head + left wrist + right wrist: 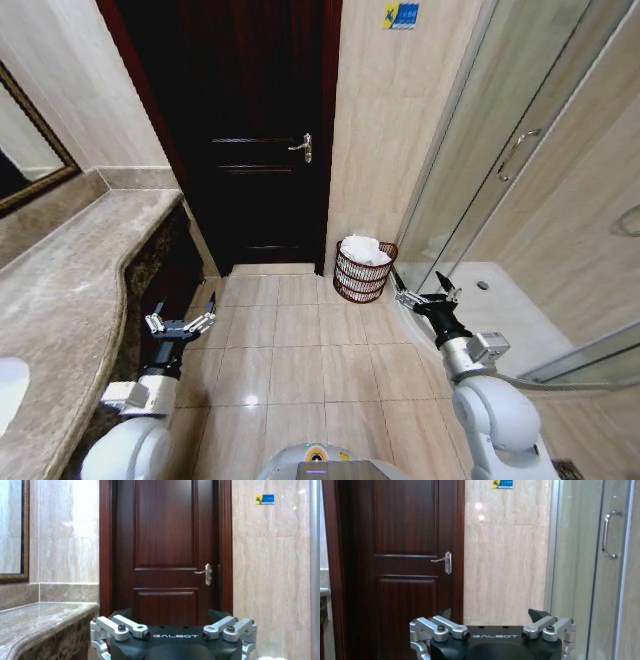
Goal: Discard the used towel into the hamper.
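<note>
The hamper [362, 280], a small round reddish-brown wire basket, stands on the tiled floor against the wall just right of the door. A white towel [365, 250] lies bunched inside it and rises above the rim. My right gripper [427, 295] hovers open and empty a short way right of the hamper, high above the floor. My left gripper [180, 323] is held at about door-handle height beside the vanity, also open with nothing in it. In the wrist views, the left gripper [171, 615] and the right gripper [491, 615] both face the door with their fingers spread.
A dark wooden door [260, 130] with a metal handle [303, 147] is shut straight ahead. A marble vanity counter [70, 290] runs along the left. A glass shower enclosure [500, 190] with a raised white base fills the right. Tiled floor [290, 350] lies between.
</note>
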